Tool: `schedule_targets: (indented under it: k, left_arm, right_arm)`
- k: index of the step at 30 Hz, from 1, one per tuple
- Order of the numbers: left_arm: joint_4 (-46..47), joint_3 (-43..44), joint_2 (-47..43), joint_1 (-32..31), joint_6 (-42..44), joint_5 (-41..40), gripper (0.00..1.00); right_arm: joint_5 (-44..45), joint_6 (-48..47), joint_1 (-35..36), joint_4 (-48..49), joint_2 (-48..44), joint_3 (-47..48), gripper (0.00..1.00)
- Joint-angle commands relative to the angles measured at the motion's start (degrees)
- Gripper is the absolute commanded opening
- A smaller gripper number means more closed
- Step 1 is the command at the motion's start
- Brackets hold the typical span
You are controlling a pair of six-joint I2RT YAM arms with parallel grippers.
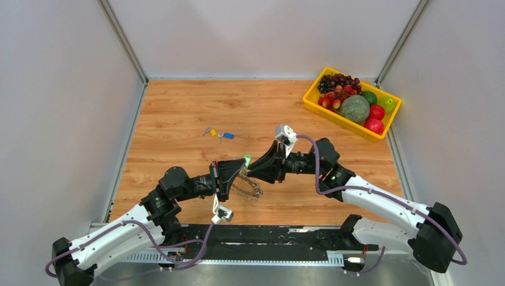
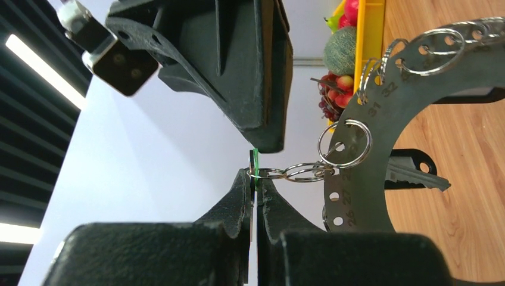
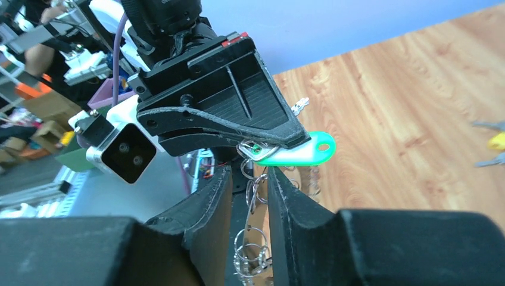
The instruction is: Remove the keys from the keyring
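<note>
The keyring [image 1: 251, 187], a grey numbered curved plate hung with small split rings and silver keys, hangs in the air between my two grippers. In the left wrist view the keyring [image 2: 381, 119] shows close up, with one key [image 2: 411, 174] behind it. My left gripper [image 2: 255, 176] is shut on a green-headed key [image 2: 255, 159], which a short chain of rings joins to the plate. The green-headed key also shows in the right wrist view [image 3: 298, 152] and the top view [image 1: 246, 159]. My right gripper [image 3: 250, 176] stands narrowly open with the ring chain [image 3: 253, 250] seen between its fingers.
Two loose keys lie on the wooden table at the back left, one yellow-headed [image 1: 212, 132] and one blue-headed [image 1: 228, 136]. A yellow crate [image 1: 309, 98] of fruit stands at the back right. White walls close in the table on three sides.
</note>
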Motion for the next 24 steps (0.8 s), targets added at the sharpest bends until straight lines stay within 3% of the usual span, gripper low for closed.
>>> schedule_targets:
  k: [1,7,15,24]
  left_arm:
    - [2.47,0.9,-1.0,-0.28,-0.66,3.29,0.0]
    - [2.82,1.25,-2.0,-0.26,-1.13,5.65,0.0]
    - [4.46,1.48,-2.65,-0.28,-1.81,7.63,0.0]
    - [4.74,1.52,-2.48,-0.26,-1.76,6.91,0.0]
  right_arm:
    - [3.14,-13.63,0.03,-4.45,-5.41,-0.5,0.31]
    - [3.55,-19.29,-0.01,-1.14,-5.02,-2.38,0.31]
    - [2.31,-16.66,0.34,8.03,-1.85,-4.61,0.34]
    - [1.69,-15.09,3.73,10.52,-0.48,-4.91,0.39]
